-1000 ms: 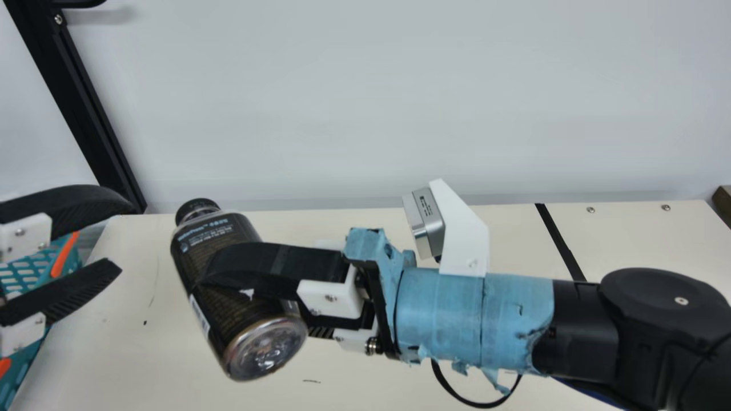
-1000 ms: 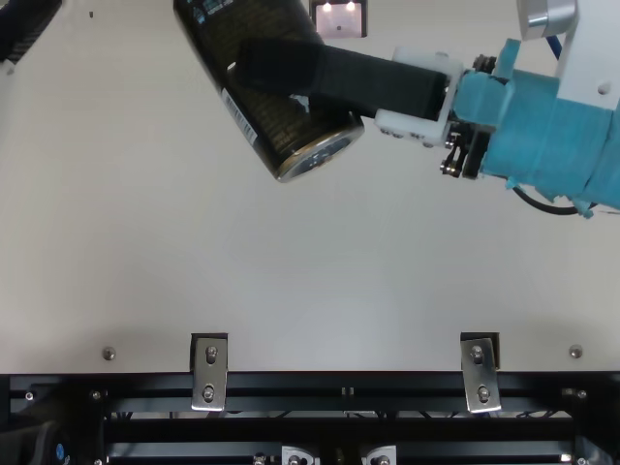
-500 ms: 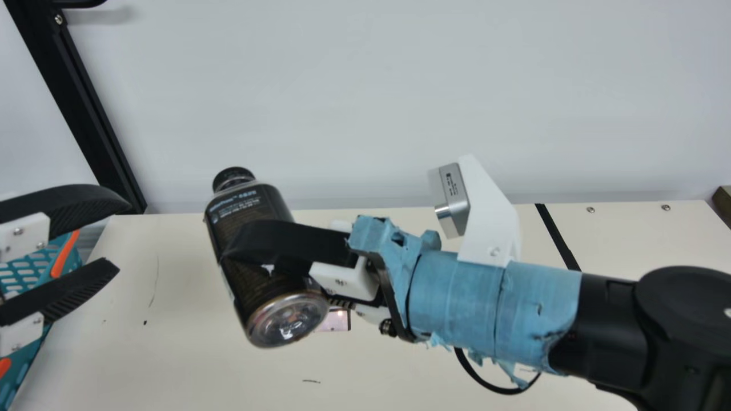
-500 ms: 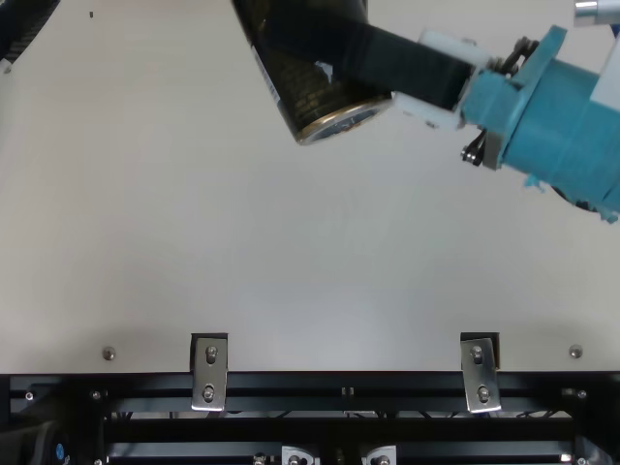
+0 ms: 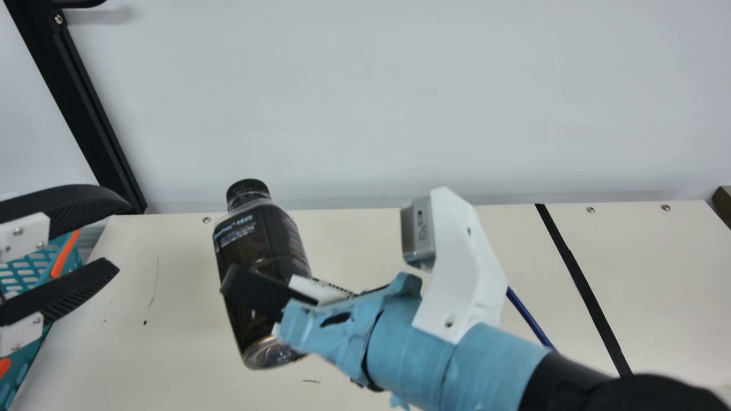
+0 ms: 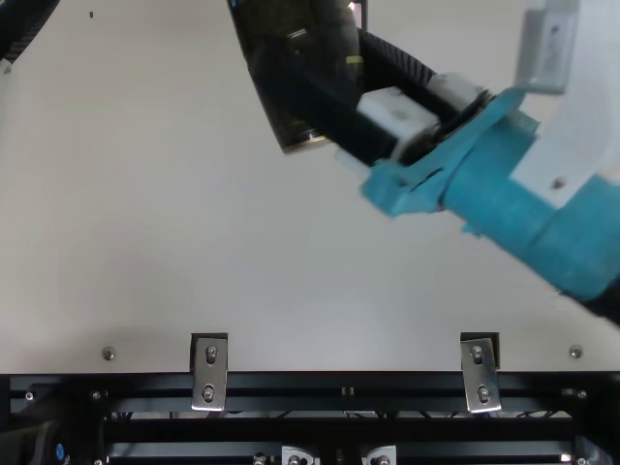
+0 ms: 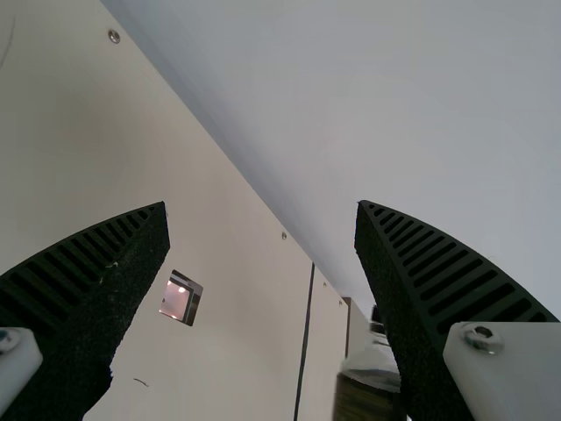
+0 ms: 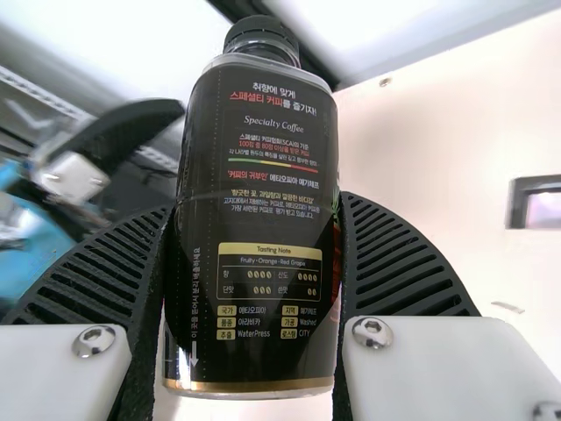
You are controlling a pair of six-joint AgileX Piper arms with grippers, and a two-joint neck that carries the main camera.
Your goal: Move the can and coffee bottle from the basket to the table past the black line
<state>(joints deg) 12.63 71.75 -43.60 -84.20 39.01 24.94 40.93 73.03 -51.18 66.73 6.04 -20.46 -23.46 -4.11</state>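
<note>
The coffee bottle (image 5: 260,245), dark with a black cap, hangs tilted above the table, left of the black line (image 5: 583,288). My right gripper (image 5: 260,282) is shut on its body; in the right wrist view, the fingers of the right gripper (image 8: 257,203) press the bottle (image 8: 254,210) from both sides, cap away from them. At the main view's left edge my left gripper (image 5: 123,237) is open beside the teal basket (image 5: 34,265), and the left wrist view shows a wide gap in the left gripper (image 7: 261,206).
Behind the table (image 5: 143,365) rises a pale wall (image 5: 365,103), with a black post (image 5: 85,114) at the left. A small metal-rimmed opening (image 7: 180,298) is set in the tabletop. The right forearm in blue wrap (image 5: 457,365) crosses the front right.
My right arm has carried the bottle rightward in the main view, first up, then slightly down, and its wrist has swung round. The bottle leans less. The left arm has stayed nearly still.
</note>
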